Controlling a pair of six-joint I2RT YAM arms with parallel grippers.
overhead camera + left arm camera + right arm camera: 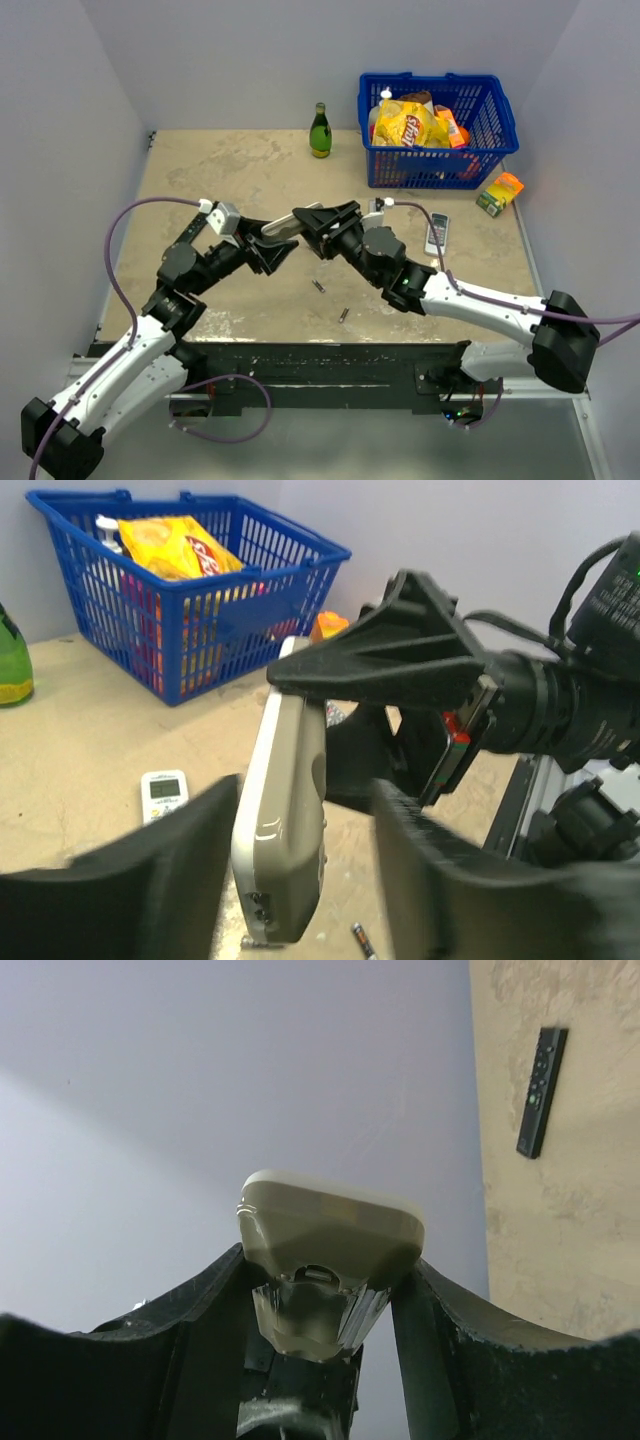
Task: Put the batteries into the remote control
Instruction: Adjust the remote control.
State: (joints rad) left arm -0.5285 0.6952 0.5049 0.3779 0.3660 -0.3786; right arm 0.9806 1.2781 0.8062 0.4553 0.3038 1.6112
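The remote control (284,228) hangs in the air between my two arms, grey back showing, over the middle of the table (200,180). My right gripper (305,222) is shut on its far end; in the right wrist view both fingers press the sides of the remote control (330,1225). My left gripper (305,820) straddles the near end of the remote control (285,810) and is open, with a clear gap to its right finger. Two batteries (319,286) (343,314) lie on the table below. One battery (362,940) shows under the remote.
A blue basket (440,165) of snack packs stands at the back right, with a green bottle (320,132) to its left and an orange box (500,193) to its right. A white remote (437,233) lies near the right arm. A long black strip (541,1090) lies on the table.
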